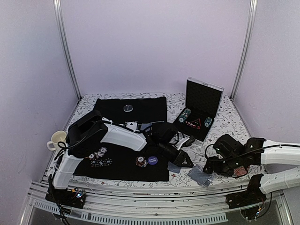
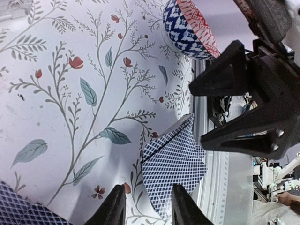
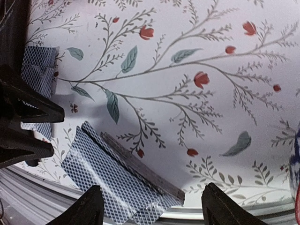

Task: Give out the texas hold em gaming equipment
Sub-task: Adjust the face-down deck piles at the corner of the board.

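**Dealing partly done, cards at the near edge**

My left gripper (image 2: 147,191) is open and empty, with a small pile of cards (image 2: 172,164) lying just ahead of its fingers on the flowered cloth. My right gripper (image 3: 153,190) is also spread wide, straddling the cards without touching them. Farther in, chips (image 1: 99,153) and a purple button (image 1: 152,160) sit on the black mat (image 1: 140,110). At the back, the case (image 1: 202,101) holds more chips, so I judge much remains.

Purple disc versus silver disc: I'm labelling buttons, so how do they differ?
The purple disc is dark, the silver disc pale grey. The purple disc lies beside a chip stack near the front; the silver disc lies alone farther back. Both rest on the black mat.
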Motion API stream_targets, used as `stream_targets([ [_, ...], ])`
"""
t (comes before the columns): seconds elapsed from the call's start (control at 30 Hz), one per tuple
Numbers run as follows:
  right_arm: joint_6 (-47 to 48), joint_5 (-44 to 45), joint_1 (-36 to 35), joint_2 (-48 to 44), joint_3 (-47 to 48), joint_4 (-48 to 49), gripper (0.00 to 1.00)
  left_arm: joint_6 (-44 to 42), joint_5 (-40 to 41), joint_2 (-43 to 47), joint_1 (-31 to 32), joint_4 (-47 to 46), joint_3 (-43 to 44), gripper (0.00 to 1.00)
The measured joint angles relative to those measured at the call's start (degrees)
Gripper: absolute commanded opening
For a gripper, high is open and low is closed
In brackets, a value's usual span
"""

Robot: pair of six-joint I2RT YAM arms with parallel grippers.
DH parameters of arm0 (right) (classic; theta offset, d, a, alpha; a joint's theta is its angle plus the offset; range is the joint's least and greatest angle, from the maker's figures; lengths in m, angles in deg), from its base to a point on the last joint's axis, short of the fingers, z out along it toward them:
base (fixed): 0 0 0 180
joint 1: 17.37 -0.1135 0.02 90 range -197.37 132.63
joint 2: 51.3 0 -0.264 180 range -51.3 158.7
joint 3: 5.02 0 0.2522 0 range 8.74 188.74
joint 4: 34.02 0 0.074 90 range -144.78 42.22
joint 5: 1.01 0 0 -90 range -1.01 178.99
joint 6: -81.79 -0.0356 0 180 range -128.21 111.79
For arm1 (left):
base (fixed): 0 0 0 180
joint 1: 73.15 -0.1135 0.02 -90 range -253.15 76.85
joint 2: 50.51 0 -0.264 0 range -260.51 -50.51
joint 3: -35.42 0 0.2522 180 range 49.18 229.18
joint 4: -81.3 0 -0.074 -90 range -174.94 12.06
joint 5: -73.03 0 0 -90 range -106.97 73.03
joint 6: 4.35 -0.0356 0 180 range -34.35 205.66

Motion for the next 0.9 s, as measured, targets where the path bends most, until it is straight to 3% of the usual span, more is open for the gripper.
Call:
stream_targets([
  [0.2, -3.2, -3.1, -0.4, -5.3, -1.5, -3.9, 0.71, 0.0, -0.1, 0.0, 0.1, 0.1, 0.2, 0.35],
  [0.7, -3.7, -4.8, -0.9, 4.2, -2.9, 0.7, 0.71, 0.0, -1.2, -0.8, 0.6, 0.5, 2.0, 0.34],
  [0.9, -3.4, -4.0, -0.9, 5.7, -2.7, 5.1, 0.71, 0.0, -1.3, -1.6, 0.7, 1.6, 2.0, 0.4],
])
